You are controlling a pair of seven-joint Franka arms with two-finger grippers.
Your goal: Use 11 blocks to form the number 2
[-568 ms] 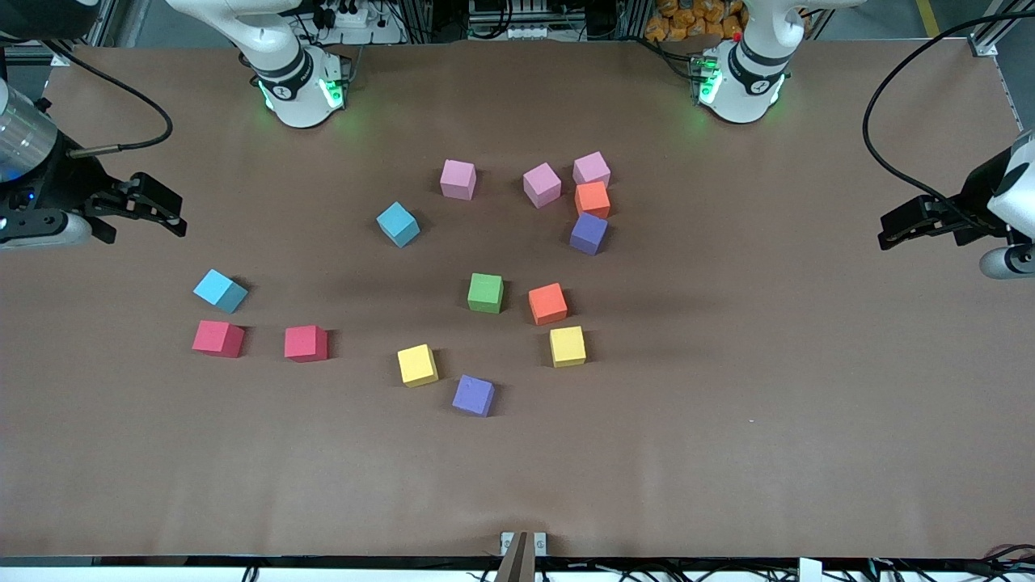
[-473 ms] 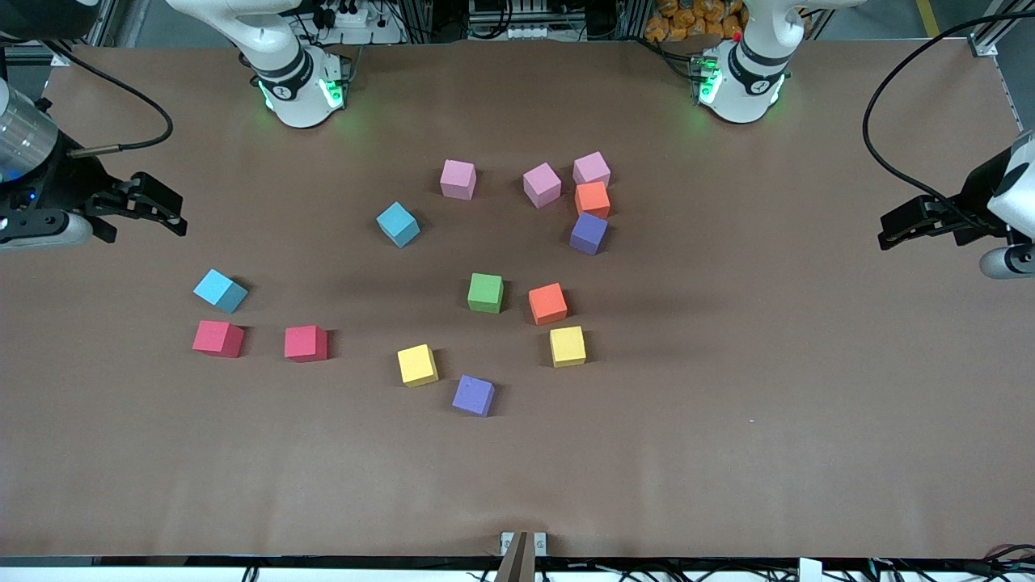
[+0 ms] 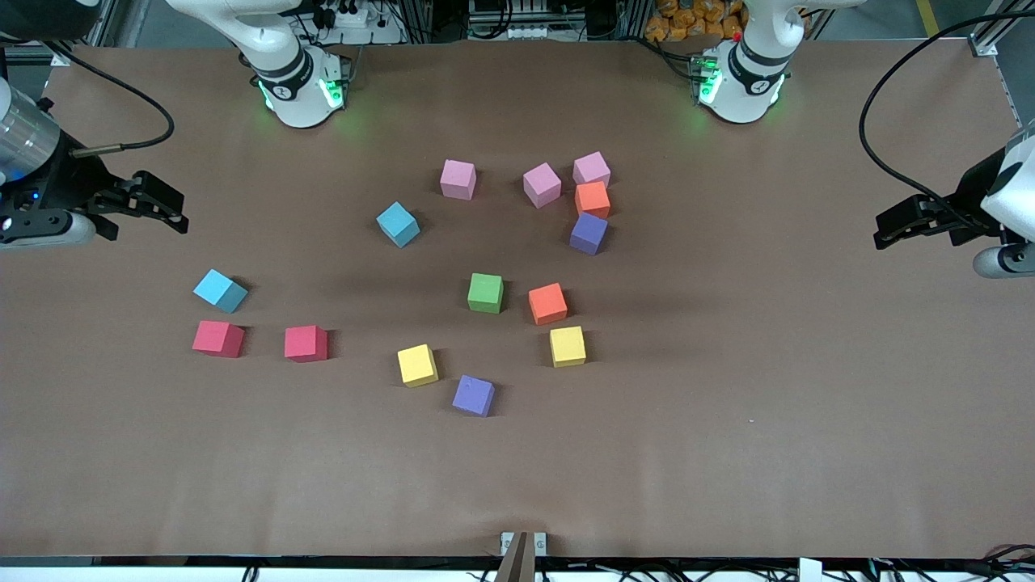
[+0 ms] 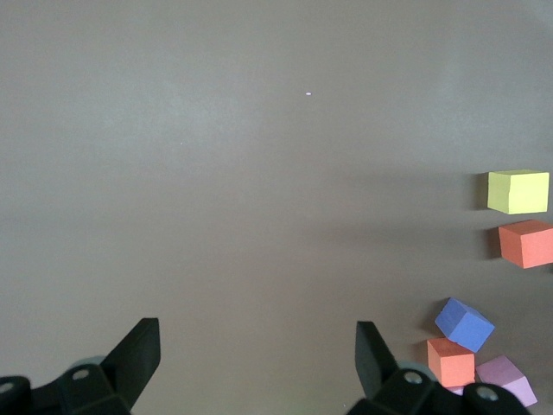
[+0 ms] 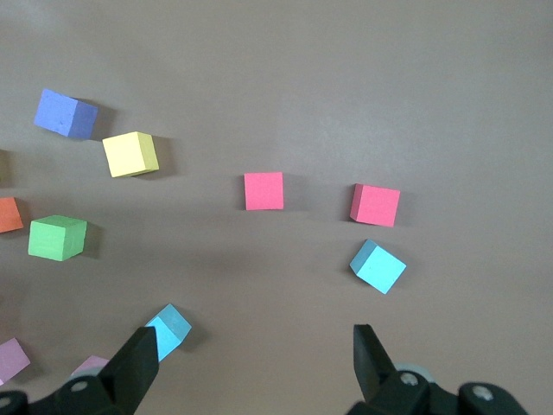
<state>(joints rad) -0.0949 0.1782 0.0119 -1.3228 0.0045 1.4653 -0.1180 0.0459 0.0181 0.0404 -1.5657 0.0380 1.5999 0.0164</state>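
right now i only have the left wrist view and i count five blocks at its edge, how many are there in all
Observer: Fourteen blocks, all lying loose on the table; no number 2 is begun.
Operator: any green one
Observer: One green block, beside the orange block, on its side toward the right arm's end.
Operator: and the right hand
Observer: The right hand is open and holds nothing, up at the right arm's end of the table.
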